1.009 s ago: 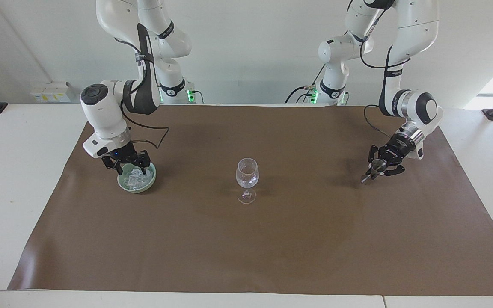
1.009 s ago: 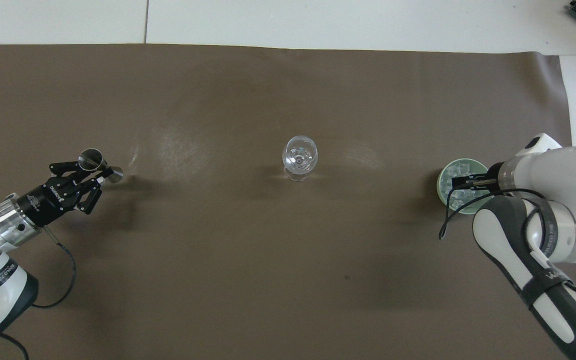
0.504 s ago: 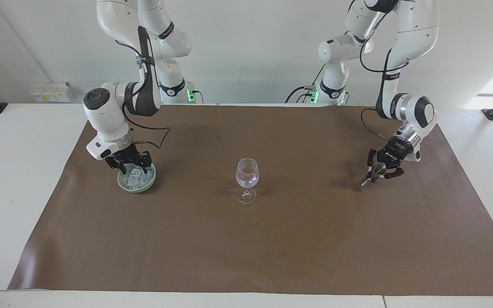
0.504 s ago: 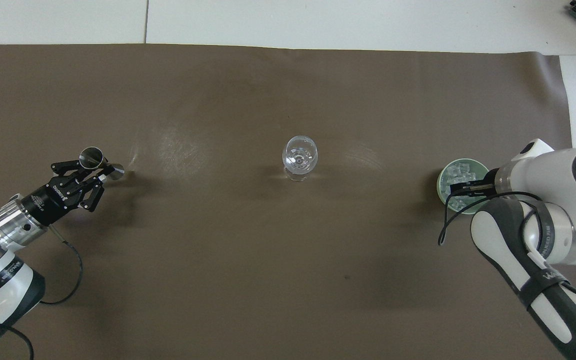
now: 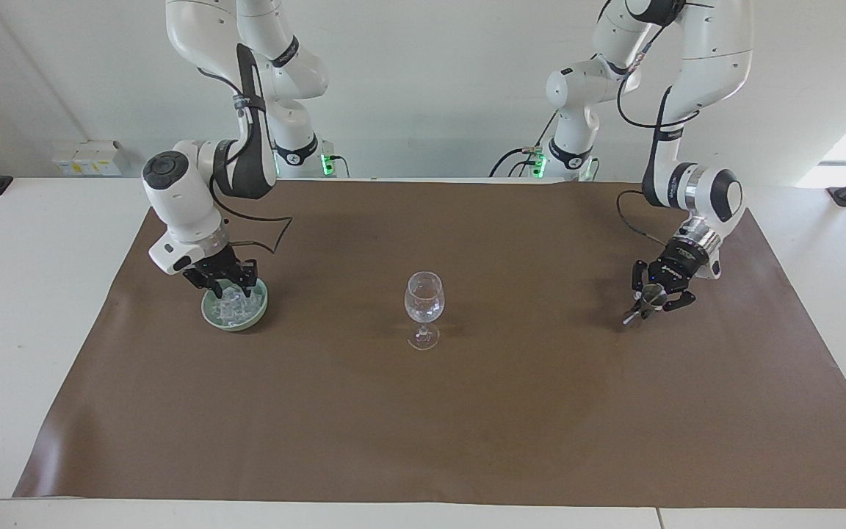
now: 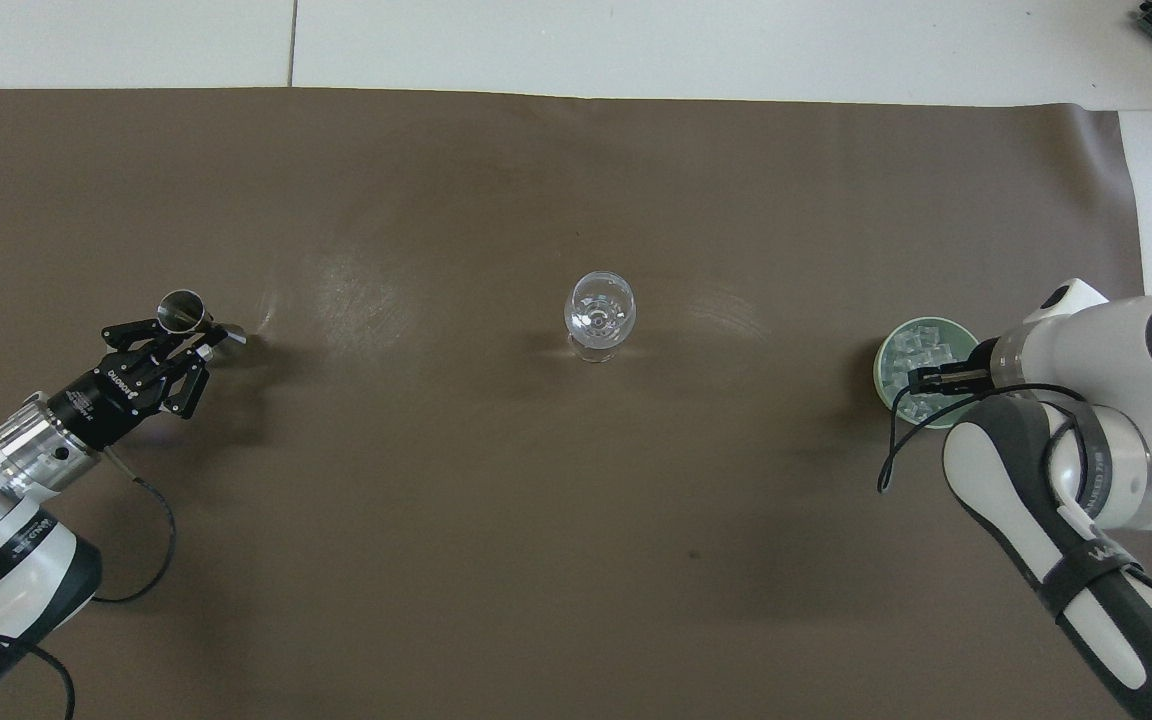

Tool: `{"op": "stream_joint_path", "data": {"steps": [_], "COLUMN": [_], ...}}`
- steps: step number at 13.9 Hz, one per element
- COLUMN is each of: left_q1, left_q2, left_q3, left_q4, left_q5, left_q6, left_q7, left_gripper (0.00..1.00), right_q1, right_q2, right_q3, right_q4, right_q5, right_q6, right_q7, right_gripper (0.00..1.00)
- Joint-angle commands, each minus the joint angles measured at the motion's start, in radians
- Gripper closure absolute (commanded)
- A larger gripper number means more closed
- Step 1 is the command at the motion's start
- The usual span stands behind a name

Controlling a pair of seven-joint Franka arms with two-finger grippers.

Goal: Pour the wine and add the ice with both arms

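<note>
Covering most of the white table [image 5: 26, 294]: a brown mat [image 5: 423, 426], smooth and matte, with a faint sheen near the middle.

Entering from the robots' end: two white jointed arms with silver wrist rings and black cables.
- Right arm [image 5: 181, 198]: bent down over the bowl at its own end of the table.
- Left arm [image 5: 695, 184]: bent down low over the mat at its own end.

Standing upright at mid-mat, well apart from both grippers: a clear stemmed wine glass [image 5: 424, 297], with a rounded bowl, thin stem and flat foot. Some clear liquid seen inside.

Resting on the mat toward the right arm's end: a small round bowl [image 5: 262, 305], pale green and shallow.
- Contents: ice [image 5: 238, 310], small clear glassy cubes in a loose heap.
- Right gripper [image 5: 225, 283]: black, lowered into the bowl among the cubes. It is partly open in the ice; whether it is closing cannot be told.

Clamped shut on the jigger [image 5: 634, 308]: the left gripper [image 5: 651, 294], black, over the mat toward the left arm's end.
- Jigger: small, dark metal, hourglass-shaped, held tilted, with one open cup showing as a ring in the overhead view [image 6: 181, 310].
- Contents: none visible.
</note>
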Motion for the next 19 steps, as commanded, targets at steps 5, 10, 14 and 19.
{"op": "stream_joint_path", "data": {"steps": [5, 10, 14, 19], "left_q1": [-0.02, -0.034, -0.034, -0.034], "left_q2": [0.012, 0.019, 0.021, 0.023], "left_q3": [-0.002, -0.003, -0.002, -0.003], "left_q4": [-0.005, -0.01, -0.01, -0.01], "left_q5": [-0.041, -0.041, -0.041, -0.041], "left_q6": [0.058, 0.09, 0.101, 0.114], "left_q7": [0.02, 0.019, 0.011, 0.008], "left_gripper": [1.0, 1.0, 1.0, 0.38], "right_q1": [-0.011, -0.013, -0.013, -0.013], "right_q2": [-0.013, -0.017, -0.021, -0.021], "right_q3": [0.006, 0.006, 0.006, 0.003], "right_q4": [-0.004, 0.009, -0.007, -0.008], "right_q5": [-0.01, -0.01, -0.01, -0.012], "right_q6": [0.005, -0.003, -0.005, -0.006], "right_q7": [0.007, -0.004, -0.01, -0.018], "right_gripper": [0.42, 0.4, 0.41, 0.7]}}
